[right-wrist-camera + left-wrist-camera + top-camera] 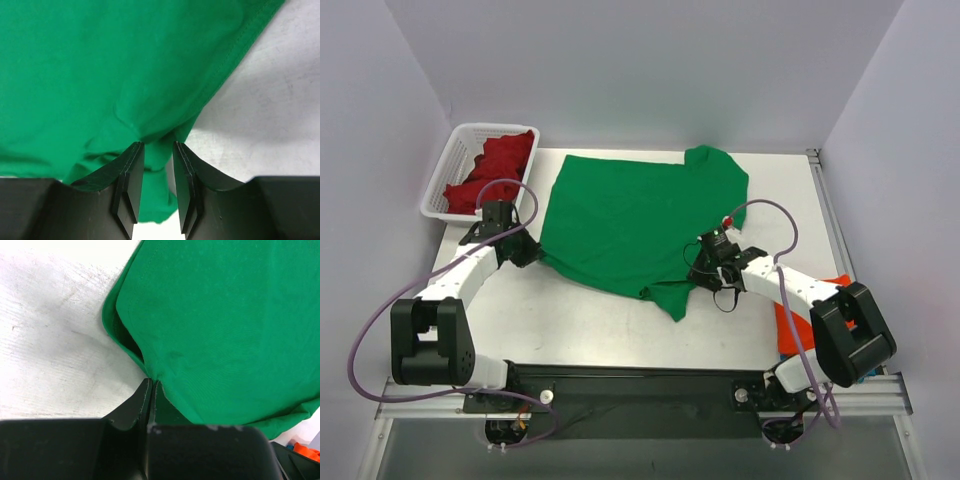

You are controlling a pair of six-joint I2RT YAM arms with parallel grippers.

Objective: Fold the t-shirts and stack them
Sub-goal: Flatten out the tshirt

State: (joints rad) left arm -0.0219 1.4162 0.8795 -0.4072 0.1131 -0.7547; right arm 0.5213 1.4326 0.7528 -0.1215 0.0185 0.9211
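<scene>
Your left gripper (151, 385) is pressed together on the hem of the green shirt (630, 225), and the cloth gathers to its closed jaws. Your right gripper (158, 150) stands parted. A fold of the same shirt hangs loose between its fingers (131, 170), unpinched.

The shirt spreads ahead of both tools and between them. Pull with the left alone and it would likely drag skewed and crease. Lift the right before closing and the fold could slip free.

The white table (580, 320) under both grippers looks smooth, so cloth should slide. A red shirt (500, 165) fills the basket (445, 190) beyond the left gripper, and an orange shirt (788, 325) lies behind the right. Pale walls (640, 70) enclose the cell.
</scene>
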